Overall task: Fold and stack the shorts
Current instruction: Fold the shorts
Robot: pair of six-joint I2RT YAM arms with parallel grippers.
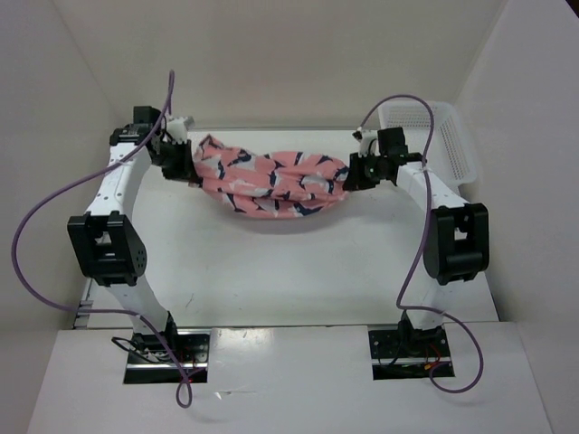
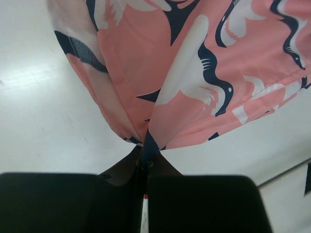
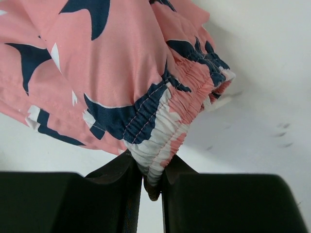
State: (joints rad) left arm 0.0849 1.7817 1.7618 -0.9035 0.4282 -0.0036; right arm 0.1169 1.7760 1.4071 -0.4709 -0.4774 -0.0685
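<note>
Top external view: the left hand (image 1: 184, 165) is seen clenched on one end of the shorts (image 1: 271, 183). From there the garment is strung across to the right hand (image 1: 355, 172), which is closed on the other end. The shorts are thus held up between the two hands as a bunched, sagging band over the far part of the tabletop (image 1: 271, 271) (whether the lowest fold is touching the surface cannot be told).

It is judged that the garment is held this way so that it can be stretched out and laid flat before any fold is made. No fold is made yet and nothing is stacked.

From the left wrist view, a gathered point of fabric is pinched in the closed hand, and the cloth fans out away from it above the white surface. From the right wrist view, the elastic waistband (image 3: 160, 141) is gripped, its ruffled edge sitting right at the tips of the hand, with the rest of the shorts spreading up and to the left.

A white mesh basket (image 1: 443, 136) is seen at the far right, beyond the right hand and apart from the shorts.
</note>
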